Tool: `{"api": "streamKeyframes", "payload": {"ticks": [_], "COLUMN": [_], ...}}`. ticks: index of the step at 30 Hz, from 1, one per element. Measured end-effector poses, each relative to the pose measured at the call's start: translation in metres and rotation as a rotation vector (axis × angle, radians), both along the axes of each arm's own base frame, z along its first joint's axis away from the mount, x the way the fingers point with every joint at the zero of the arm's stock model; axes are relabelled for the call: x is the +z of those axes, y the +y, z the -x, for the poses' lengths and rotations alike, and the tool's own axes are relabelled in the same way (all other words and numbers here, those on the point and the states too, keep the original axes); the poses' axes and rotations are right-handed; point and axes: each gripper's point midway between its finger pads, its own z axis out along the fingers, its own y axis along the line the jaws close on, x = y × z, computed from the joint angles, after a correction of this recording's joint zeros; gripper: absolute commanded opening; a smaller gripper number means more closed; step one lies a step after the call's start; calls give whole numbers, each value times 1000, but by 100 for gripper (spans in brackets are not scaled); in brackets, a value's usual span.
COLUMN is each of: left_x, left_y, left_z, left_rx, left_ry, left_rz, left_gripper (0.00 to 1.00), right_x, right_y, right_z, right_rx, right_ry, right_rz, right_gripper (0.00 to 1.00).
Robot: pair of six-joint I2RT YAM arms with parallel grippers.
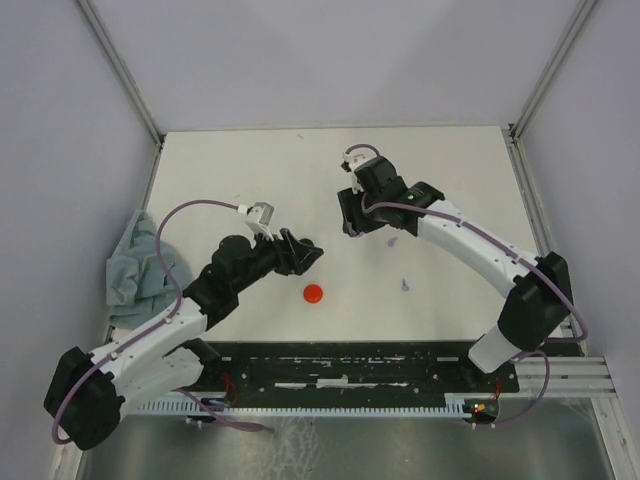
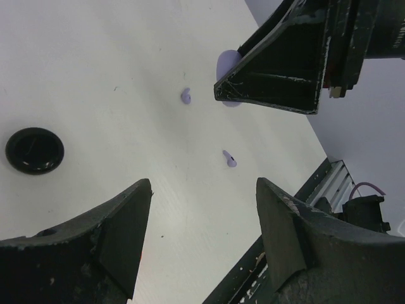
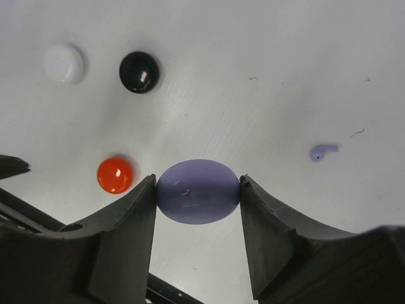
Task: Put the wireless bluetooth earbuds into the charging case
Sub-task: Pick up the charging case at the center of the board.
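**Inspector A:** Right gripper [image 3: 197, 185]: clamped on the lavender case [image 3: 197, 201], one finger on each side, low centre of the right wrist view. Left gripper [image 2: 204, 190]: jaws apart, nothing between them, bare table [image 2: 95, 63] beneath.

**Inspector B:** And the buds?

**A:** One lavender earbud [image 2: 185, 95] lies upper centre of the left wrist view, just left of the held case. A second earbud [image 2: 229, 158] lies at centre, nearer the left fingers. Both are loose on the table, neither in a case.

**B:** Recommendation for the step in hand?

**A:** In my judgement the right arm should hold the case level while the left descends over the nearer bud, straddles it squarely and closes gently. So small a bud would likely skid from a skewed pinch.

**B:** Surroundings?

**A:** Red case [image 3: 115, 175] just left of the held case. Black case [image 3: 139, 71] and white case [image 3: 63, 63] upper left of the right wrist view. Cloth [image 1: 135, 265] at the left edge of the overhead view.

**B:** Limits of observation?

**A:** I cannot tell whether the held case's lid is open, but the case is lifted off the table. Overhead, the right gripper covers it. No buds of other colours are visible.
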Motion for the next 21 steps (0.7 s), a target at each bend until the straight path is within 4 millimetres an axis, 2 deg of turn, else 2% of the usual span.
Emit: {"api": "streamKeyframes", "payload": {"ticks": [3, 8, 16, 21], "left_x": [5, 13, 18, 18], "left_y": [-11, -25, -41, -47], "left_z": [0, 3, 2, 0], "left_rx": [-14, -30, -36, -29], "left_ry": [-26, -61, -98, -108], "left_rz": [17, 46, 73, 79], "left_gripper": [72, 68, 62, 59], "right_x": [20, 40, 62, 68], "right_y": [5, 12, 23, 27], "right_z": [3, 12, 25, 34], "right_rx": [-58, -125, -201, -239], "right_ry": [-43, -77, -112, -129], "right_rz": [-100, -234, -401, -467], "right_gripper": [46, 46, 47, 47]}}
